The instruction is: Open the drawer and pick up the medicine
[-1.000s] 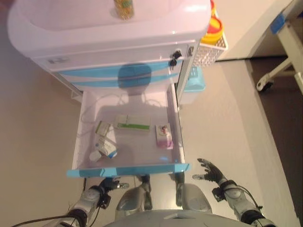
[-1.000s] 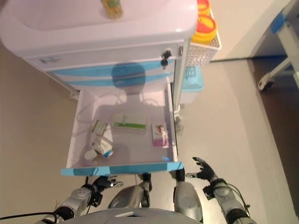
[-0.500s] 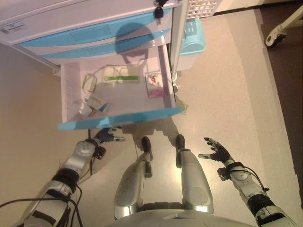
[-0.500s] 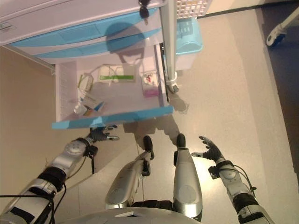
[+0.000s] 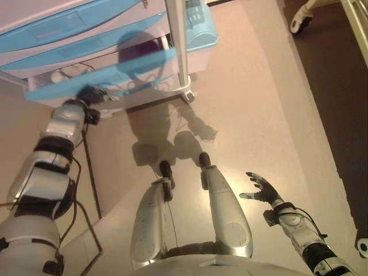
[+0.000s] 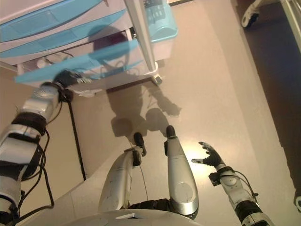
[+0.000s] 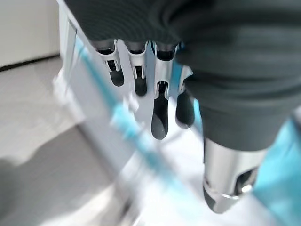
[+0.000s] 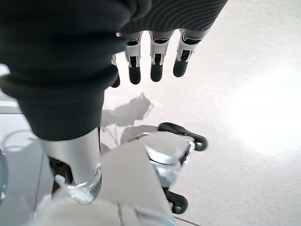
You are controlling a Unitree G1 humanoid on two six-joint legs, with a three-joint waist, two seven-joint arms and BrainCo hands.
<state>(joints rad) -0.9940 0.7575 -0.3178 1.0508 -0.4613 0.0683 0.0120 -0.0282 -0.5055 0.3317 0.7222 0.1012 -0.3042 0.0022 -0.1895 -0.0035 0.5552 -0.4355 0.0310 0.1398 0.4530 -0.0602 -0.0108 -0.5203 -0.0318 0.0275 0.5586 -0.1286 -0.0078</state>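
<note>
The cabinet's drawer (image 5: 132, 69) is only a little open, and its blue front faces me at the upper left. From this angle only a narrow strip of the inside shows. My left hand (image 5: 86, 95) is at the left end of the drawer front, just under its edge. In the left wrist view its fingers (image 7: 159, 113) are straight and reach past the blue edge (image 7: 127, 127), holding nothing. My right hand (image 5: 261, 188) is open and empty, low over the floor at the lower right.
A light blue bin (image 5: 198, 26) sits on the floor to the right of the cabinet. The cabinet's corner post ends in a caster (image 5: 188, 96). A white frame on a wheel (image 5: 296, 26) stands at the top right, over darker floor.
The camera has tilted down, so the cabinet has slid to the top left. My left hand has pushed the drawer nearly shut. My left hand stays by the drawer front. My right hand stays open.
</note>
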